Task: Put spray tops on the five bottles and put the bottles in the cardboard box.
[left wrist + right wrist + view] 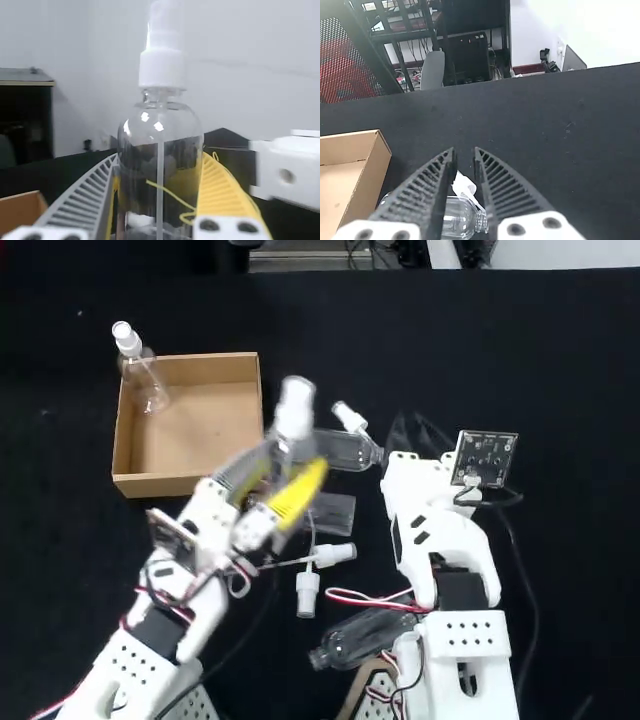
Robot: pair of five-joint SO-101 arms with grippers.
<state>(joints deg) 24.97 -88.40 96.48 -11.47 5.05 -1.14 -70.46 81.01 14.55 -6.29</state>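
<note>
- A capless bottle (362,636) lies on its side on the black table (540,370), just beside the base of the right arm.
- Two loose tops lie between the arms: a tubed spray top (334,555) lying flat, and a second spray top (307,592) just nearer than it.
- The left gripper (295,456) is clamped on a capped bottle (290,430), with a grey finger on one side and a yellow finger on the other. The bottle is upright, lifted off the table, just beside the right wall of the box.
- The right gripper (465,150) hangs over a lying bottle (454,220) with its fingers a narrow gap apart, gripping nothing. That bottle has its white top loose beside it.
- The cardboard box (185,483) sits open on the left of the table.
- A corner bottle (143,380), top on, leans at the box's far left corner.
</note>
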